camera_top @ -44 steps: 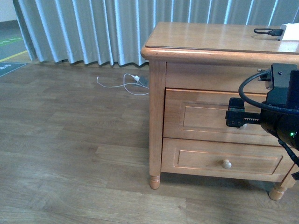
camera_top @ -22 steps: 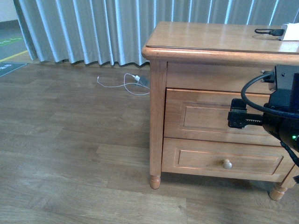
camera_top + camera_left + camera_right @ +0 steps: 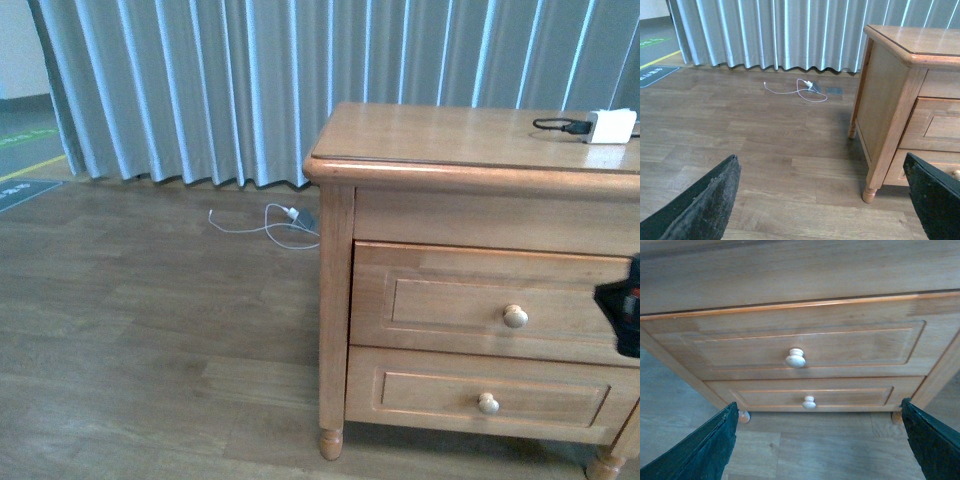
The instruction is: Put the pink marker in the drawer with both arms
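Note:
The upper drawer (image 3: 490, 300) of the honey-coloured cabinet is shut, and its round pale knob (image 3: 515, 316) is free. The pink marker is not in view. Only a black part of my right arm (image 3: 626, 318) shows at the right edge of the front view. In the right wrist view my right gripper (image 3: 817, 450) is open and empty. It faces the upper drawer (image 3: 850, 345) and its knob (image 3: 795, 358) from a short way back. My left gripper (image 3: 822, 202) is open and empty over the floor, to the left of the cabinet (image 3: 890, 95).
The lower drawer (image 3: 480, 395) is shut, with its own knob (image 3: 487, 403). A white charger block (image 3: 611, 125) with a black cable lies on the cabinet top at the back right. A white cable (image 3: 270, 225) lies on the wooden floor by the grey curtain (image 3: 200, 90).
My right gripper was against the upper drawer's front and has drawn back almost out of the front view, baring the knob. The front view has shifted, so the cabinet sits lower in the frame.

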